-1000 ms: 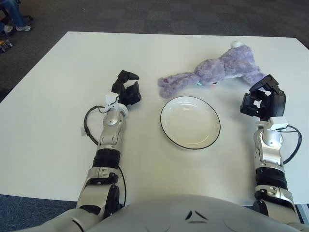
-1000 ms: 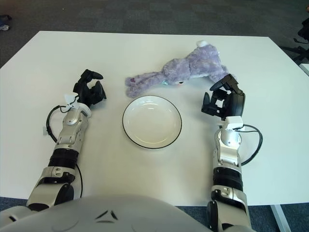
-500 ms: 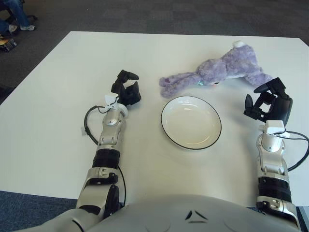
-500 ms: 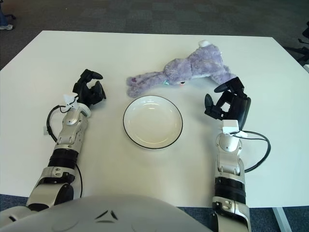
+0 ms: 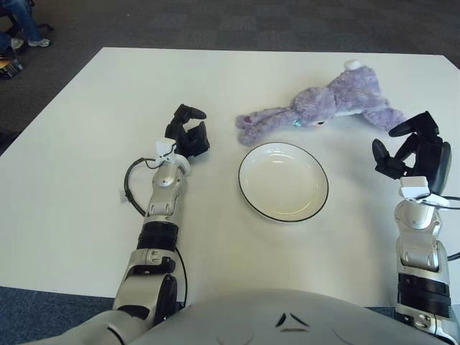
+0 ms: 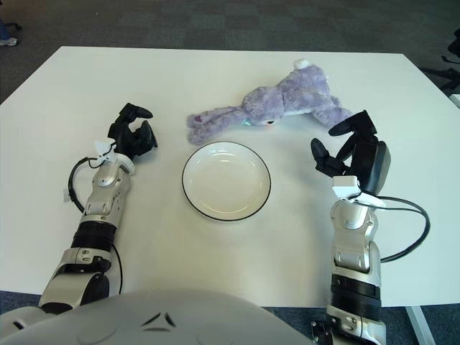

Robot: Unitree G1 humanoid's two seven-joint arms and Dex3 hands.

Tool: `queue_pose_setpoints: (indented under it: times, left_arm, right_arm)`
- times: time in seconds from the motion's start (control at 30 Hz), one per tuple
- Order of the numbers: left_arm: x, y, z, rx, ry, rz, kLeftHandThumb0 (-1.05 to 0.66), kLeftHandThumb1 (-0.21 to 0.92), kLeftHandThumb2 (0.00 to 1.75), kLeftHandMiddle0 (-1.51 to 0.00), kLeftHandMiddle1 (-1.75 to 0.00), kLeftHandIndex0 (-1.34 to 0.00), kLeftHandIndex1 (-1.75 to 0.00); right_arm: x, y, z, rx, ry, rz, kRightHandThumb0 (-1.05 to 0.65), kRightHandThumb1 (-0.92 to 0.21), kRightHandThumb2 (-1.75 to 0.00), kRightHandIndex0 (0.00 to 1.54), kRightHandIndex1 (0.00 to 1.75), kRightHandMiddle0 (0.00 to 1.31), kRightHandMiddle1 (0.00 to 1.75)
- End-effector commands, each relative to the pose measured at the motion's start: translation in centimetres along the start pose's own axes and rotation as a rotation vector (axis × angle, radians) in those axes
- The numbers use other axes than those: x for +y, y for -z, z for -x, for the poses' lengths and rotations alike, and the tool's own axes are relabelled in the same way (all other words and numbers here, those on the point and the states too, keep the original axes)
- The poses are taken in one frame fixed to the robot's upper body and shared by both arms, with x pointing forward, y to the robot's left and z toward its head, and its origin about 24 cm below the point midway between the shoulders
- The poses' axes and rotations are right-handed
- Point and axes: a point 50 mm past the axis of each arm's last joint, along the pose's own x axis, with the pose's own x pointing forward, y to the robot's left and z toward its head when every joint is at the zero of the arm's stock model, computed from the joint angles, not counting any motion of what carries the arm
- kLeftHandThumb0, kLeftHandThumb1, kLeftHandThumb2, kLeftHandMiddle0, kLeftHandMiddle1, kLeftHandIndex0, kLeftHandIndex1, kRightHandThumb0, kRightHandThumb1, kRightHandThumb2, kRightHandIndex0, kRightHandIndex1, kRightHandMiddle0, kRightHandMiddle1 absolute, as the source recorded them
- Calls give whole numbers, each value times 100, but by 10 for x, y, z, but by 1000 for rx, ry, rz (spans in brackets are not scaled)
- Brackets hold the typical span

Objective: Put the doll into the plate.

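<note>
Plate [image 5: 283, 181]: white, dark rim, shallow. Nothing in it. It sits on the white table [image 5: 86, 129], near the middle, a little toward my near edge.

Doll [image 5: 323, 106]: purple plush, lying on its side on the table just beyond the plate. Long ears or limbs stretch toward my left and end just past the plate's far rim, close to it but apart. Its bulkier end lies toward my right, near my right hand.

My right hand [image 5: 411, 148]: raised to the right of the plate, just on the near side of the doll's right end. Fingers spread open, holding nothing. I cannot tell whether a fingertip touches the plush.

My left hand [image 5: 187, 134]: left of the plate, level with its far rim, well apart from the doll. Fingers curled loosely inward, nothing between them.

Edges and room: the table's far edge runs well behind the doll, with dark carpet [image 5: 215, 21] beyond. The right table edge is well away from my right arm. Bare tabletop lies broad to my left and between the plate and my body. A cable loops beside my left forearm.
</note>
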Motion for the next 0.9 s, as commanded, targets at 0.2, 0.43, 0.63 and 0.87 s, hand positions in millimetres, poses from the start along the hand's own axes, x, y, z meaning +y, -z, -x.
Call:
queue_pose_setpoints:
  times: [0.2,0.43,0.63,0.87]
  left_arm:
    - [0,12,6,49,-2,6,-42,51,107,-109,-175,-46,-175]
    - [-2,13,6,54,-2,7,-42,52,107,-109,-175,-46,-175]
    - [-2,13,6,55,-1,5,-42,52,106,-109,-175,-45,-175]
    - [-4,14,5,48,3,6,-42,53,105,-109,-175,-45,-175]
  right_arm:
    - [-9,-1,1,-54,-13,115,-57,-62,-69,27,175,23,154]
    - [-15,-5,-2,-144,-28,216,-64,-48,-76,2,145,3,125]
    - [-17,-6,-4,-184,-59,253,-58,-37,-86,0,120,0,111]
    - [-22,-8,-10,-237,-97,311,-46,-24,-96,0,89,0,94]
